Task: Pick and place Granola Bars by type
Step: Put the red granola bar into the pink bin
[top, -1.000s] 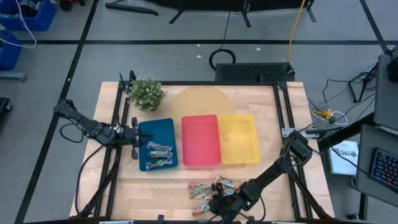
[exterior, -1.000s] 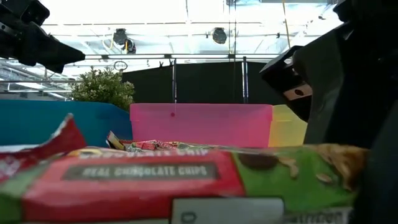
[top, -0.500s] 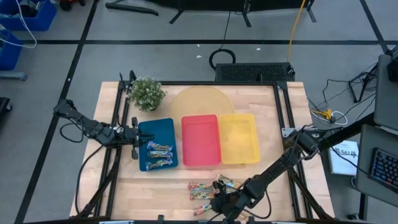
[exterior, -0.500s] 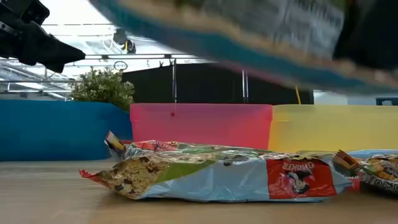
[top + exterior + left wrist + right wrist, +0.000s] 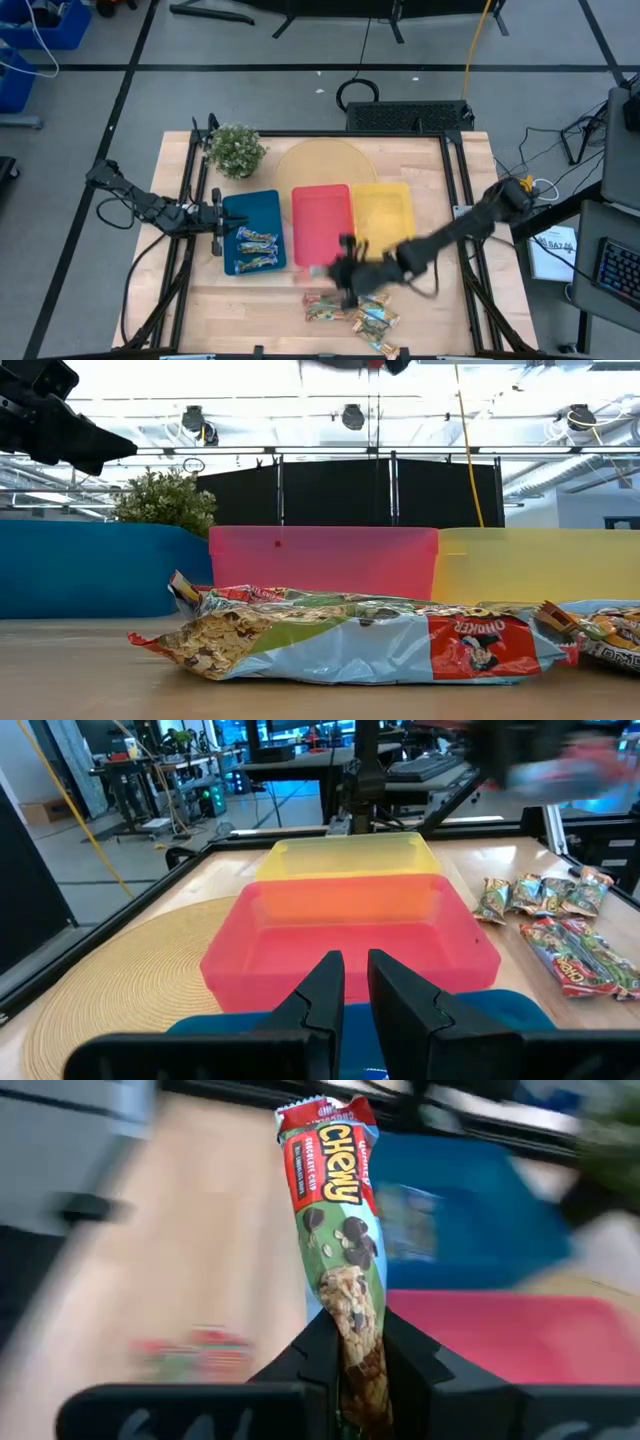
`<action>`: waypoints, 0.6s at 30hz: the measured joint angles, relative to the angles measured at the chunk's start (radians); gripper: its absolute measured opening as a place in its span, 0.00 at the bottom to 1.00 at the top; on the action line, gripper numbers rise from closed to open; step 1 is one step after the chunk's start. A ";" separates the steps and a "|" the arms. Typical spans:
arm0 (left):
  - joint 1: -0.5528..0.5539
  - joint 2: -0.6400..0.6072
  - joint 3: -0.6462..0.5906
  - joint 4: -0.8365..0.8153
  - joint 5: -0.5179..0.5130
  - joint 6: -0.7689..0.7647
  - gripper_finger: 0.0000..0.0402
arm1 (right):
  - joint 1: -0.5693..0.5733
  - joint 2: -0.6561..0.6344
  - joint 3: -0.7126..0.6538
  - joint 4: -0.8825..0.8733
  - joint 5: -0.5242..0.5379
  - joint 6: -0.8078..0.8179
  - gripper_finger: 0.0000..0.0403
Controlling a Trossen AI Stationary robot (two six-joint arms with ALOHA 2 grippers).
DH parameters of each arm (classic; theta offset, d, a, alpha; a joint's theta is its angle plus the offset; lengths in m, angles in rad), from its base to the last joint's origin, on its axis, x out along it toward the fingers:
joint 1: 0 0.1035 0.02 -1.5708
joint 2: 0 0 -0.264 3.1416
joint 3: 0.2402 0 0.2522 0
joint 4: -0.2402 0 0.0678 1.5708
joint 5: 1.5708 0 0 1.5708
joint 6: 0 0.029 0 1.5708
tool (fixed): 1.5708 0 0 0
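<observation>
right gripper [image 5: 350, 1342] clamps a red-green granola bar [image 5: 340, 1240]
it hovers at the red tray's [image 5: 322, 226] 6 o'clock edge; left gripper [image 5: 347, 982] nearly closed, empty.

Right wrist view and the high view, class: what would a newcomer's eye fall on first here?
First, the red-green bar clamped upright in the right gripper, carried near the front edge of the red tray. Next, the three bright trays in a row: blue tray with bars inside, red, then yellow tray. The loose bars lie at the table's front, while the left gripper waits at the blue tray's left side.
</observation>
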 joint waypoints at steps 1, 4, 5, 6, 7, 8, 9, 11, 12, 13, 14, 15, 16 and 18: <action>0.000 0.000 0.000 0.000 0.000 0.000 0.14 | -0.043 -0.010 0.000 -0.024 -0.018 -0.019 0.10; 0.000 0.000 0.000 0.000 0.000 0.004 0.14 | -0.165 -0.023 0.000 -0.104 -0.113 -0.076 0.10; 0.000 0.000 0.000 0.000 0.000 0.006 0.14 | -0.202 -0.023 0.000 -0.131 -0.146 -0.088 0.09; 0.000 0.000 0.000 -0.002 0.000 0.006 0.14 | -0.235 -0.016 -0.004 -0.147 -0.184 -0.098 0.09; 0.000 0.000 0.000 -0.002 0.000 0.006 0.14 | -0.268 -0.007 -0.014 -0.145 -0.214 -0.108 0.09; 0.000 0.000 0.000 -0.002 0.000 0.006 0.14 | -0.295 0.003 -0.027 -0.140 -0.241 -0.118 0.09; 0.000 0.000 0.000 -0.002 0.000 0.006 0.14 | -0.316 0.017 -0.041 -0.137 -0.258 -0.124 0.09; 0.000 0.000 0.000 -0.002 0.000 0.006 0.14 | -0.351 0.046 -0.072 -0.098 -0.286 -0.127 0.10; 0.000 0.000 0.000 -0.002 0.000 0.006 0.14 | -0.362 0.057 -0.088 -0.076 -0.296 -0.127 0.10; 0.000 0.000 0.000 -0.002 0.000 0.006 0.14 | -0.372 0.068 -0.103 -0.056 -0.311 -0.127 0.10; 0.000 0.000 0.000 -0.002 0.000 0.006 0.14 | -0.379 0.078 -0.114 -0.043 -0.331 -0.127 0.09; 0.000 0.000 0.000 -0.002 0.000 0.006 0.14 | -0.386 0.088 -0.125 -0.038 -0.343 -0.127 0.09; 0.000 0.000 0.000 -0.002 0.000 0.006 0.14 | -0.389 0.100 -0.136 -0.038 -0.356 -0.125 0.09; 0.000 0.000 0.000 -0.001 0.000 0.006 0.14 | -0.392 0.120 -0.155 -0.038 -0.366 -0.116 0.09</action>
